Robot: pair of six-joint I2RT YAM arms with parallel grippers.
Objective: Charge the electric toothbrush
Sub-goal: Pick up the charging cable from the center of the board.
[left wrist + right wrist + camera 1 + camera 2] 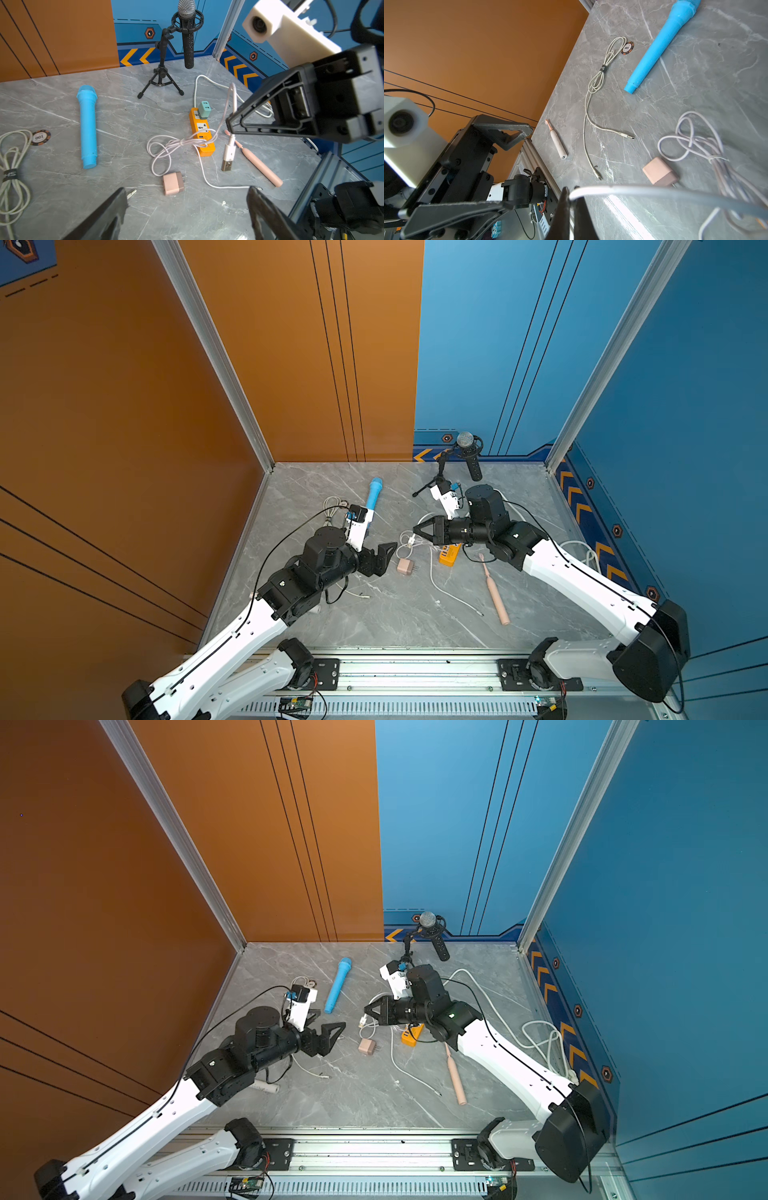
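Observation:
A pink electric toothbrush [494,593] [455,1073] [259,166] lies flat on the marble table, front right of an orange power strip [450,554] [201,133]. My right gripper [415,529] [366,1011] [571,191] is shut on a pale charging cable [612,190], whose USB plug [228,158] hangs below the fingertips above the table. The rest of the cable trails in loops over the strip. My left gripper [384,558] [328,1025] [187,199] hovers open and holds nothing, just short of a pink wall adapter [404,566] [173,184] lying on its side.
A teal adapter [204,109] sits in the strip's far socket. A blue microphone [373,499], a coiled cable [10,166] and a poker chip [40,137] lie to the left. A black microphone on a tripod [467,454] stands at the back. A paler toothbrush [557,143] lies by the front-left edge.

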